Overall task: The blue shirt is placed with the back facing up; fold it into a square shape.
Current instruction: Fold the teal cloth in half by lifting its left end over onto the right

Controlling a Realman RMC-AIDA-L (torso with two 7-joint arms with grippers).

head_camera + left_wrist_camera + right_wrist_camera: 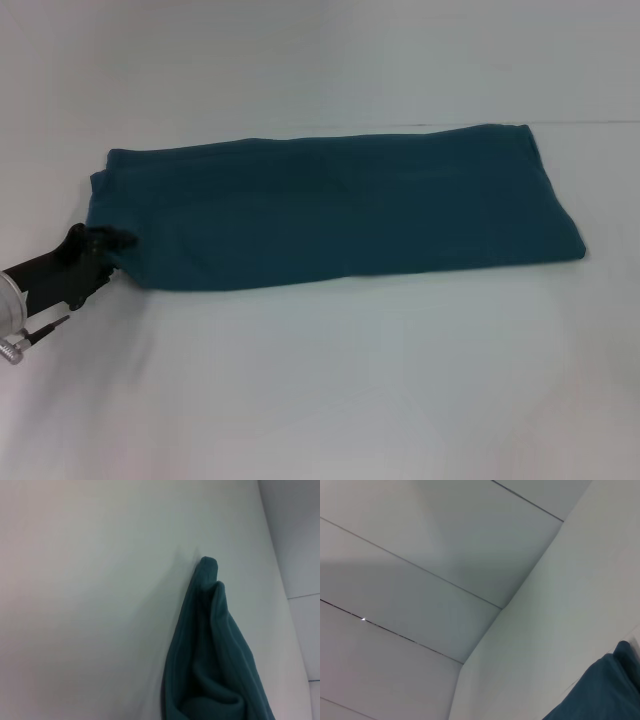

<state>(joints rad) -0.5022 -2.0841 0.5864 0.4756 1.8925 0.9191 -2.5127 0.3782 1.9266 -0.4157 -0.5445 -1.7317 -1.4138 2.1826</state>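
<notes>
At the table's left edge, the left gripper is closing on the blue shirt's near-left corner, the long folded band running left to right.

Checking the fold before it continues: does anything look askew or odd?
Nothing stands out. The dark teal-blue knit shirt lies as a long folded band on the white table; the left gripper sits at its left end.

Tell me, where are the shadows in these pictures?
Head view: a soft shadow under the blue shirt front edge and beside the left gripper. Left wrist view: a faint shadow beside the shirt's raised fold. Right wrist view: a dim band across the wall panels.
</notes>
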